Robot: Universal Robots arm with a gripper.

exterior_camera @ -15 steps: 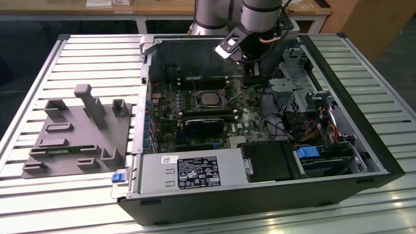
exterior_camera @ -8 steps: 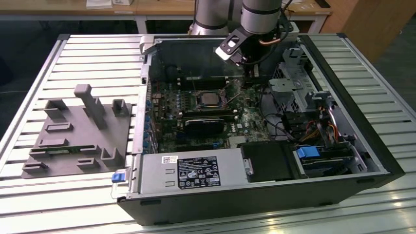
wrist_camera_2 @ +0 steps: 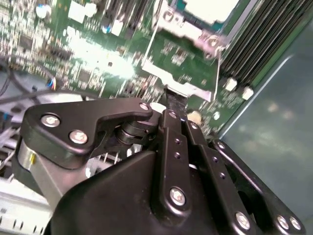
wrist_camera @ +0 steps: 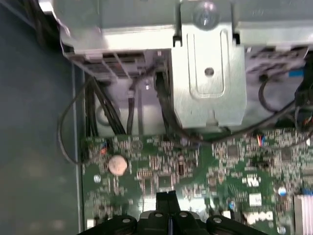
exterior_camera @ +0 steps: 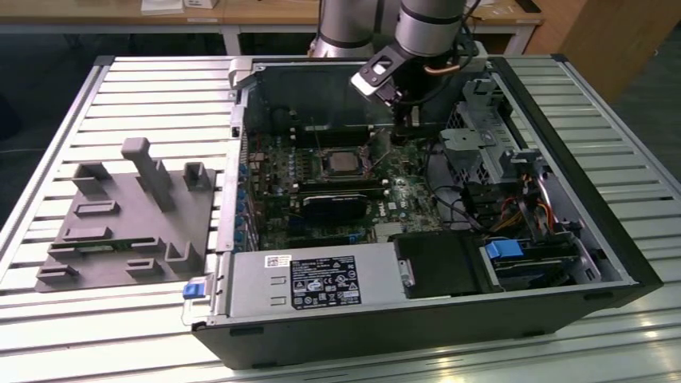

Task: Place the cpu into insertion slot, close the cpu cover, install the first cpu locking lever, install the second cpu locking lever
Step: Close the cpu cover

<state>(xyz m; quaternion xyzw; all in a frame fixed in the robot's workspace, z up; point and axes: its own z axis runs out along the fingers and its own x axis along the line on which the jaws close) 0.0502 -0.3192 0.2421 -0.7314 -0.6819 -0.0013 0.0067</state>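
Observation:
The cpu [exterior_camera: 343, 162], a small square chip with a dull silver top, lies in the insertion slot [exterior_camera: 321, 153] on the green motherboard inside the open case. In the second wrist view the cpu [wrist_camera_2: 210, 7] sits uncovered beside the silvery cpu cover [wrist_camera_2: 190, 30], which stands open. A thin metal lever [wrist_camera_2: 216, 68] runs along the socket's side. My gripper [exterior_camera: 400, 140] hangs just to the exterior view's right of the socket, low over the board. Its black fingers are together in both wrist views [wrist_camera_2: 175, 99] [wrist_camera: 167, 198], and I see nothing between them.
A long black heatsink [exterior_camera: 335, 203] sits in front of the socket, and a grey labelled power supply [exterior_camera: 309, 279] lies at the case front. A metal drive cage [exterior_camera: 479, 136] [wrist_camera: 205, 73] and cables [exterior_camera: 479, 207] crowd the exterior view's right. A grey fixture plate [exterior_camera: 127, 215] lies outside on the left.

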